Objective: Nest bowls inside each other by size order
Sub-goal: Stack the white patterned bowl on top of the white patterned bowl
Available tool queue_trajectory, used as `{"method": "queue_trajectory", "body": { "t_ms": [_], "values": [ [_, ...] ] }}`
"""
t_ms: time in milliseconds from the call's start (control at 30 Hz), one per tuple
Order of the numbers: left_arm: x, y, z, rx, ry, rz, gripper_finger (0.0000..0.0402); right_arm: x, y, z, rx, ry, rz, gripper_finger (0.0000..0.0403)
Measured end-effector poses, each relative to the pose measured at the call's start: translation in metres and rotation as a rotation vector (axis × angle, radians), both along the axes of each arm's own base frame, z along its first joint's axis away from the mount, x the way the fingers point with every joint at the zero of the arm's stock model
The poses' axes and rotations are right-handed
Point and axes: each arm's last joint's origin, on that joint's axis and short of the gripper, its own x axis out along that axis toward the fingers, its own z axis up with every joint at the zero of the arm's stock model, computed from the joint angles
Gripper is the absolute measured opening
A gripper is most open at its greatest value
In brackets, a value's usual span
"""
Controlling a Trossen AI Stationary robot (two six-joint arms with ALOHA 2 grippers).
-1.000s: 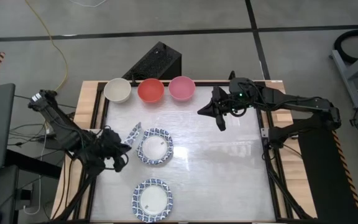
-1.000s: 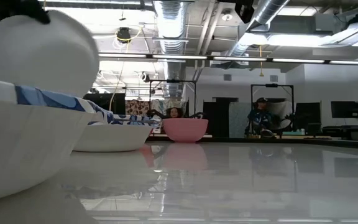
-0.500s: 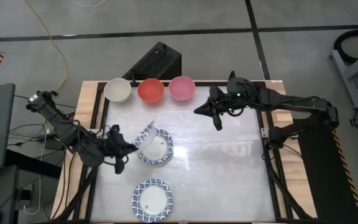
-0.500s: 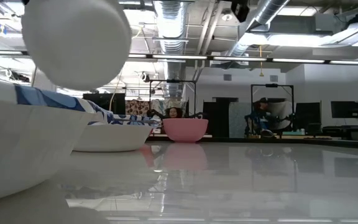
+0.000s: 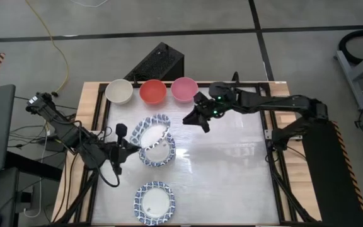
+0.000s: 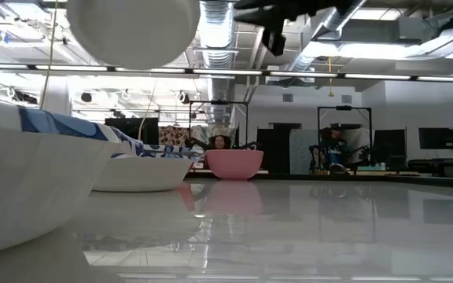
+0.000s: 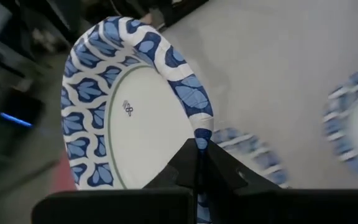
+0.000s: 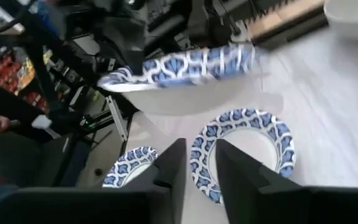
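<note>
Table: pale top, wood rails, both arms reaching in.

Left gripper, w/ fingers pinched tight on rim of held patterned bowl, carried tilted, clear of the top, directly over flat patterned bowl. Key relation: target lies straight below the held bowl, so a level-out and lower looks like all that's needed; left arm nearer by far. Tilt = risk of landing rim-first.

Front patterned bowl at 6 o'clock from that stack, well apart.

Back row at 12 o'clock, side by side: cream bowl, red bowl, pink bowl.

Right gripper at 2 o'clock from held bowl, just off pink bowl, jaws a narrow gap apart, nothing between them. Near enough to crowd the lowering path.

Black box behind table, no obstacle.
</note>
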Motion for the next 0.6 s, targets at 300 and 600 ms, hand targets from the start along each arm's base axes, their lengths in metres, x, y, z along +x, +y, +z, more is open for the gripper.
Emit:
{"method": "queue_trajectory", "body": {
  "t_ms": [300,600],
  "values": [
    [0.004,0.017,-0.005,0.263,0.103,0.012,0.0000,0.001,-0.014,-0.004,0.247,0.063,-0.065,0.0207],
    [0.001,0.032,-0.015,0.419,0.276,-0.011,0.0000,0.005,-0.027,-0.004,0.302,0.032,-0.204,0.0222]
  ]
}}
